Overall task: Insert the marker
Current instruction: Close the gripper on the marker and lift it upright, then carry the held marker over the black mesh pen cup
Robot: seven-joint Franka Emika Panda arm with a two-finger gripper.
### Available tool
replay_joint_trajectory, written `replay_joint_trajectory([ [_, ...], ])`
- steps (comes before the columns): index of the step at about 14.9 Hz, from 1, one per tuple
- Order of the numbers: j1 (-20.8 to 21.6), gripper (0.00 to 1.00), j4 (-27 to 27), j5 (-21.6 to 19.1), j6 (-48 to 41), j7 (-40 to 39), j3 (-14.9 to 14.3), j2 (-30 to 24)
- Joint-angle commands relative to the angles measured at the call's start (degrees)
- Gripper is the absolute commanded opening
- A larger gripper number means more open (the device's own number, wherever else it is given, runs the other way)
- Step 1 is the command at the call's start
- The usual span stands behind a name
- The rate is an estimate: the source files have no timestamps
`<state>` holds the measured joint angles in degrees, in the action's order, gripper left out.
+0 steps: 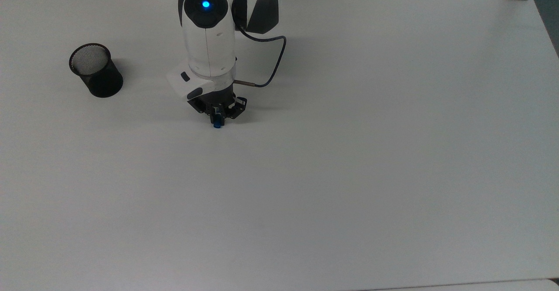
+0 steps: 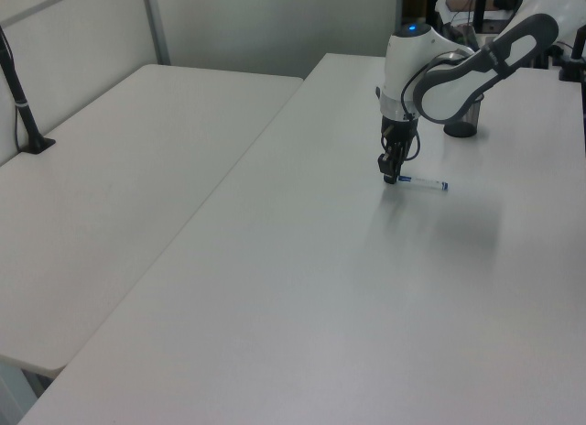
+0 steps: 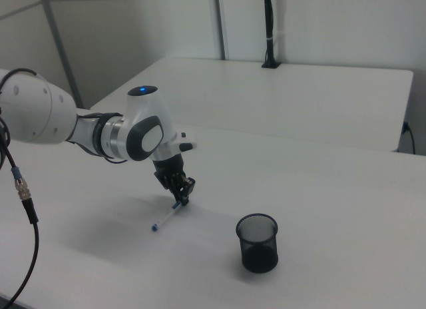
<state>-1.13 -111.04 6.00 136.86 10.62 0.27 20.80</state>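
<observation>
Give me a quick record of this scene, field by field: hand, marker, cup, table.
hand: down at the marker's blue-capped end, fingers either side of it
marker: lying flat on the table, not lifted
cup: black mesh, upright, at the top view's left of the hand, apart from the marker
table: white
step: marker not yet in the cup

A white table is flanked by a second white table; pale partition walls are seen behind.
</observation>
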Motion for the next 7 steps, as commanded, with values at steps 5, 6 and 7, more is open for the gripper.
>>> replay_joint_trajectory([
  [5,-1.67,0.0,0.82,0.33,-0.1,2.04,0.35,-4.87],
  [6,-3.25,0.0,0.82,0.33,-0.45,1.61,0.35,-7.32],
  [7,-4.66,0.0,0.82,0.16,-0.54,1.6,0.26,-9.7],
])
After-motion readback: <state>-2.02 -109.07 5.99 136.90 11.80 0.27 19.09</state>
